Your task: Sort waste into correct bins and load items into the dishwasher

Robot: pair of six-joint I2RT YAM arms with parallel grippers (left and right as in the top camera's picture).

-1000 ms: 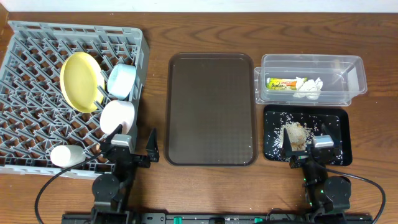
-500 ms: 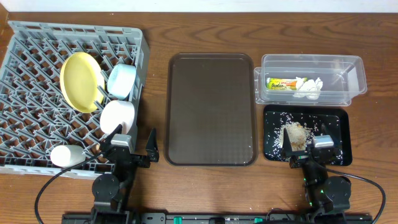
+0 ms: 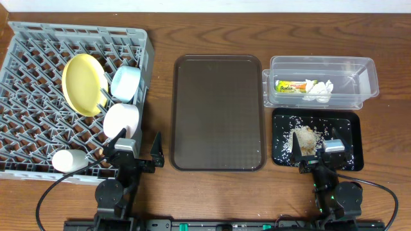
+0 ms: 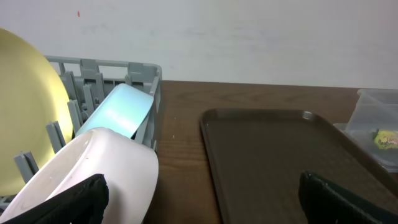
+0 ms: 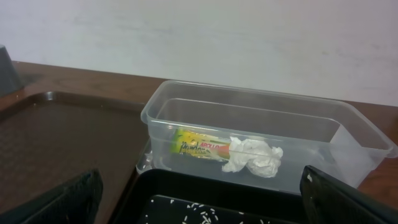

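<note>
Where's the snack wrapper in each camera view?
Overhead: snack wrapper at upper right, inside the clear box.
Left wrist: at the far right edge, partly cut off.
Right wrist: centre, touching the tissue.
Shared landmark: the brown tray.

Bare strips of table [image 3: 164, 83] flank the brown tray [image 3: 218, 112], walled by the dish rack [image 3: 32, 96] left and clear box [image 3: 321, 59] right.

yellow plate [image 4: 22, 118] was cut off at the edge left of the jaws | white bowl [image 4: 106, 168] sat partly behind one jaw | black tray [image 5: 249, 193] ran off-frame between the jaws
</note>
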